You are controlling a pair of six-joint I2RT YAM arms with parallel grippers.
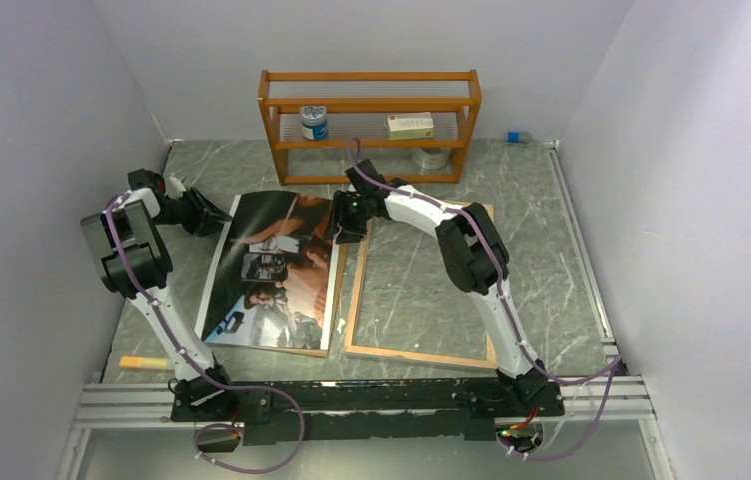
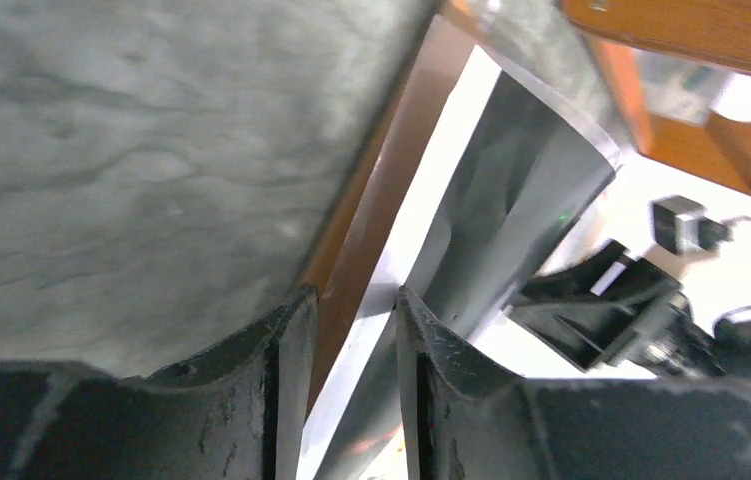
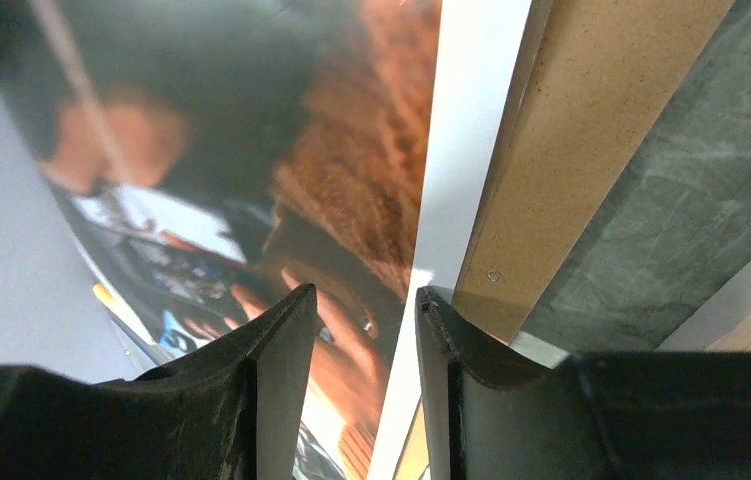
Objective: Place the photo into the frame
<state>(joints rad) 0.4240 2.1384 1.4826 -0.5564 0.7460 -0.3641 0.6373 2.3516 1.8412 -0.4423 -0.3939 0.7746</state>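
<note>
The photo (image 1: 271, 270) lies face up left of centre on a flat brown backing board (image 1: 301, 351). The frame (image 1: 356, 300) lies flat just to its right, light wood rim up, table showing through the pane. My left gripper (image 1: 219, 215) is at the photo's far left corner. In the left wrist view its jaws (image 2: 356, 295) stand slightly apart, with the board's edge (image 2: 371, 220) and the photo's white border (image 2: 431, 200) between them. My right gripper (image 1: 341, 230) is at the far right corner. Its jaws (image 3: 366, 292) stand apart astride the white border (image 3: 461, 130), beside the frame's tan rim (image 3: 561, 130).
An orange wooden shelf rack (image 1: 371, 105) stands at the back with a jar (image 1: 313, 122), a small box (image 1: 410, 125) and a tape roll (image 1: 434, 157). A yellow stick (image 1: 141, 362) lies at the near left. Grey walls close in on both sides.
</note>
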